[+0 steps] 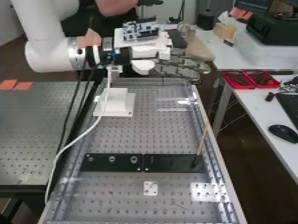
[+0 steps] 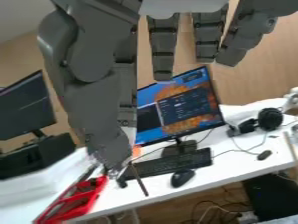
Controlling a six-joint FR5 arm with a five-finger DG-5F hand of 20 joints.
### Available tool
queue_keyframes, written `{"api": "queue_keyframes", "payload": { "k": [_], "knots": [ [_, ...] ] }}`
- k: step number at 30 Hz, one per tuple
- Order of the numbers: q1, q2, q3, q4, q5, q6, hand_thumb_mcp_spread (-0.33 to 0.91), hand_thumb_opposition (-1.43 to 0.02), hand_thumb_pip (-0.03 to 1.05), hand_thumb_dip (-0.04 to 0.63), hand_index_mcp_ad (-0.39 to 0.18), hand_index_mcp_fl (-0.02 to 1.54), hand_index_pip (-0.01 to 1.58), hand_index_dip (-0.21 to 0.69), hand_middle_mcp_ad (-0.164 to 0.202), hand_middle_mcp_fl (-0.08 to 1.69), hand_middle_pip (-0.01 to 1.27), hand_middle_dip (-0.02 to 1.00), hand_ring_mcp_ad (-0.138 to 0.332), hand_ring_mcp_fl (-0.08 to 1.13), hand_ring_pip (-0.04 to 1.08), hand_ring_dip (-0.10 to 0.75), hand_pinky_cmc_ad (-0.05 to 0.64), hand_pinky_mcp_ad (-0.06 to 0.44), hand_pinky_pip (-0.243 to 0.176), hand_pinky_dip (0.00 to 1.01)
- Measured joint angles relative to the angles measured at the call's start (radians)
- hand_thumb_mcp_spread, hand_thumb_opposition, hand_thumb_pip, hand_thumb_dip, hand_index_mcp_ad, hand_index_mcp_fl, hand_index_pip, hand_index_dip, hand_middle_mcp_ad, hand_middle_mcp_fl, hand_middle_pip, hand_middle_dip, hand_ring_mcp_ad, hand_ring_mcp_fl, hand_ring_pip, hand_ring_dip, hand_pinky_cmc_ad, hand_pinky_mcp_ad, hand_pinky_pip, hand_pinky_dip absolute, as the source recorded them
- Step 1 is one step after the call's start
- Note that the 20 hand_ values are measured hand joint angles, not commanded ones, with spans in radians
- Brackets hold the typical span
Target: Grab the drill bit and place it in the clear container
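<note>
Hand (image 1: 176, 66) is above far end of counter (image 1: 153, 135), closed in pinch on drill bit (image 2: 138, 179), thin dark rod. Upper end of bit is hidden at tips of thumb and finger; lower end sticks out, slanting. In high view I cannot make out bit among dark fingers. Clear container (image 1: 174, 101) is hard to see, only pale glints and faint edges, beside white stand (image 1: 118, 102).

Slim dark drill bit (image 2: 140, 181), aslant in robot hand (image 1: 174, 67), clear container (image 1: 173, 109) on bench (image 1: 113, 196)
</note>
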Motion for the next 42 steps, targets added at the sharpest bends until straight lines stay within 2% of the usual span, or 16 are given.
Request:
{"api": "queue_keyframes", "payload": {
  "k": [7, 18, 42],
  "knots": [
    [0.064, 0.018, -0.006, -0.01, -0.029, 0.001, 0.63, -0.97, 0.5, 0.269, -0.101, 0.77, 1.08, 0.274, 0.094, 0.22, 0.13, 0.16, 0.262, 0.05, 0.09, -0.019, 0.298, 0.215, -0.091, 0.18],
    [0.114, -0.017, 0.017, -0.031, -0.026, 0.017, 0.63, -0.97, 0.5, 0.269, -0.105, 0.77, 1.09, 0.278, 0.094, 0.21, 0.12, 0.16, 0.262, 0.05, 0.09, -0.012, 0.295, 0.215, -0.091, 0.18],
    [0.184, -0.18, 0.101, -0.111, 0.001, 0.036, 0.63, -0.97, 0.5, 0.269, -0.105, 0.77, 1.09, 0.279, 0.091, 0.25, 0.13, 0.16, 0.264, 0.05, 0.09, -0.005, 0.298, 0.215, -0.089, 0.18]
  ]
}}
